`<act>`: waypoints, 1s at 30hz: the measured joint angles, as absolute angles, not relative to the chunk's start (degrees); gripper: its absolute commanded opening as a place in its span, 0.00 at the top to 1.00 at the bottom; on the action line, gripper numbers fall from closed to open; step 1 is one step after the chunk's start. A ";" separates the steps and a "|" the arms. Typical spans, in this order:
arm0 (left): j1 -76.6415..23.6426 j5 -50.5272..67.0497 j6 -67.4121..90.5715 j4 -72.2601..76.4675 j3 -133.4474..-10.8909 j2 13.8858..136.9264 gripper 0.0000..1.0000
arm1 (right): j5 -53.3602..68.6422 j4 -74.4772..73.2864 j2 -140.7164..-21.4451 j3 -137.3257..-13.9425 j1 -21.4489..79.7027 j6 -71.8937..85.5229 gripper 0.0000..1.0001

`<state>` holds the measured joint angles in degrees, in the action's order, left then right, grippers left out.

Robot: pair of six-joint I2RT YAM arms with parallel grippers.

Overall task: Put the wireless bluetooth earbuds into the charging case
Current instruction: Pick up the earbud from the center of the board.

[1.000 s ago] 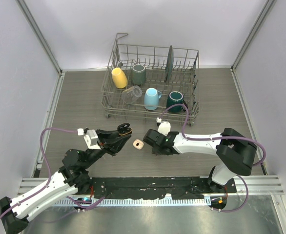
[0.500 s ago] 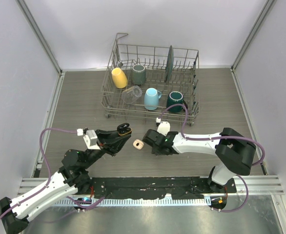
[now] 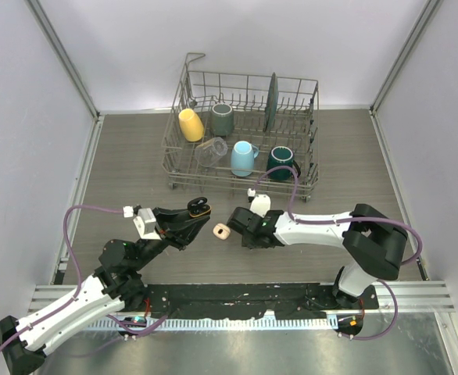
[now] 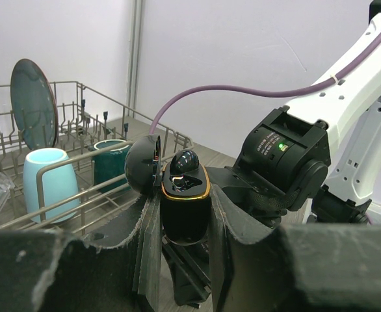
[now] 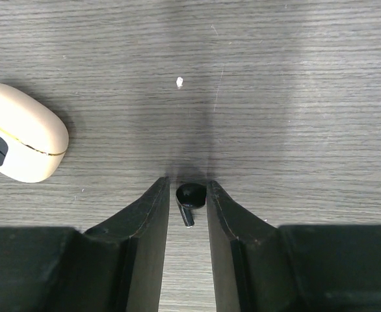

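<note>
The right gripper (image 5: 187, 190) holds still, jaws narrow around 1 black earbud (image 5: 192, 194), maybe pinching it, while the left gripper (image 4: 186, 227) clamps the open charging case (image 4: 185, 211).

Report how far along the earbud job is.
Done: the left gripper holds the black charging case open, with one black bud apparently seated inside. In hand: the right gripper straddles a second black earbud lying on the table, seemingly not yet clamped. Left: pinch it, lift it and seat it in the case. A cream case lies nearby on the table.
</note>
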<state>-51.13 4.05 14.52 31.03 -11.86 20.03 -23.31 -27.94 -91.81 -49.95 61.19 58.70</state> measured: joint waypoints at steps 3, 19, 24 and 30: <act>-51.13 4.05 14.55 31.03 -11.86 20.03 1.00 | -23.33 -28.42 -92.20 -50.41 61.19 58.59 0.66; -51.13 4.08 14.55 31.03 -11.86 20.53 1.00 | -24.10 -29.19 -92.68 -50.96 61.28 58.70 0.82; -51.13 4.03 14.55 31.03 -11.86 20.53 1.00 | -24.25 -29.36 -92.49 -51.00 61.28 58.85 0.99; -51.13 3.01 14.55 31.03 -11.84 20.53 1.00 | -26.92 -30.89 -85.49 -50.63 61.54 59.48 0.99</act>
